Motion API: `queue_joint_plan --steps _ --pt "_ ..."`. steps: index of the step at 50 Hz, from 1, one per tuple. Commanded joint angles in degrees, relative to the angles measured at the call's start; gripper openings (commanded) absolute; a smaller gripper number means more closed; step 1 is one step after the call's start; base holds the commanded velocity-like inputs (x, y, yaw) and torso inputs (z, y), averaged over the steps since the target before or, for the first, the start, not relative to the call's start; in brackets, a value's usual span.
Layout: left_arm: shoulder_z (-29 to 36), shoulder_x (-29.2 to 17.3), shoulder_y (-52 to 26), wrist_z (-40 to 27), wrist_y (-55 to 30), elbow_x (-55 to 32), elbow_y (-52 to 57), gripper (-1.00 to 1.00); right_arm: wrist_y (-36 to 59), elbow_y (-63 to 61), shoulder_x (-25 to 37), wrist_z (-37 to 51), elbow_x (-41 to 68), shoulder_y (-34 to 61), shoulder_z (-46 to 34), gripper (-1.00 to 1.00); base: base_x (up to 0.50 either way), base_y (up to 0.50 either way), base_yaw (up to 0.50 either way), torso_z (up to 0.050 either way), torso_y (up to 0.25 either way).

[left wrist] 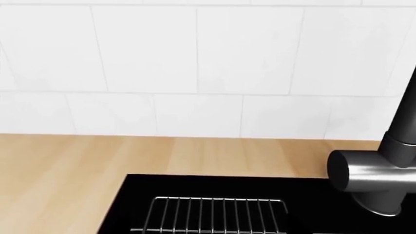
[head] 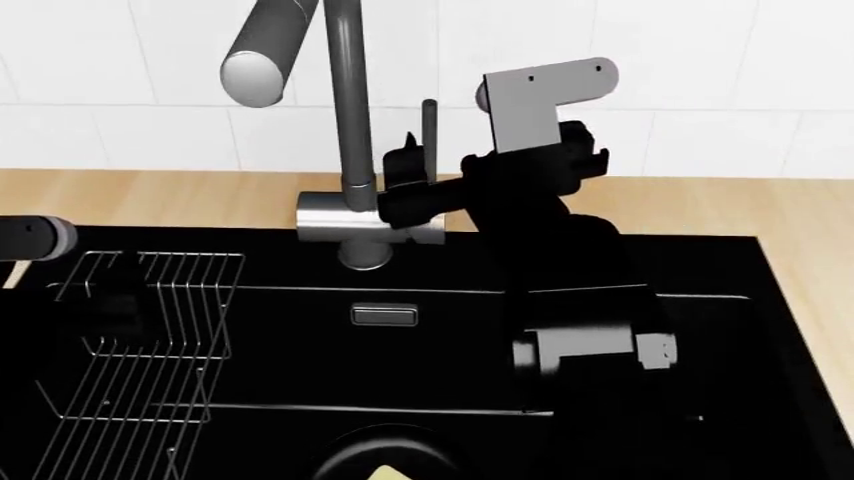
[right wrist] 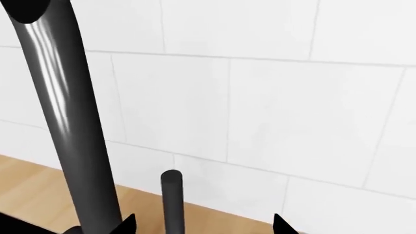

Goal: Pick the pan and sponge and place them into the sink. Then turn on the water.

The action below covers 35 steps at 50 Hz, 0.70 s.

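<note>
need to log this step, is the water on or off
Off: no stream falls from the faucet spout, and the lever stands upright between the right gripper fingertips.

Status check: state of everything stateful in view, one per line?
faucet lever: upright, between the right gripper's fingertips
right gripper: open, straddling the lever, contact not visible
water: none seen running from the faucet spout
pan: in the sink, mostly cut off at the frame edge
sponge: in the pan, only a sliver shows
wire rack: sitting in the sink
left gripper: jaws not visible
</note>
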Motion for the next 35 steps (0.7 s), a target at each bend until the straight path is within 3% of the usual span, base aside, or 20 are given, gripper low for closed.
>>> queue_joint_plan --steps 1,5,24,35 --pt "0.0 0.3 -0.3 -0.1 0.5 0.8 -0.1 1.0 0.3 0.1 -0.1 1.0 1.3 0.3 -1.0 1.0 0.0 0.0 0.0 0.0 0.0" --pt "-0.9 -0.8 1.2 1.7 3.6 1.5 1.3 1.0 0.4 0.1 -0.1 1.0 3.0 0.6 -2.8 1.0 0.0 0.0 0.0 0.0 0.0" --pt "-0.4 -5.3 1.5 2.9 2.6 2.5 5.3 1.0 0.6 0.1 -0.1 1.1 6.1 1.3 -6.0 1.0 0.0 0.0 0.0 0.0 -0.016" --pt "-0.1 -4.1 -0.6 1.3 0.9 2.7 6.0 1.0 0.2 0.1 -0.1 1.2 7.3 1.8 -7.3 1.0 0.0 0.0 0.0 0.002 -0.11"
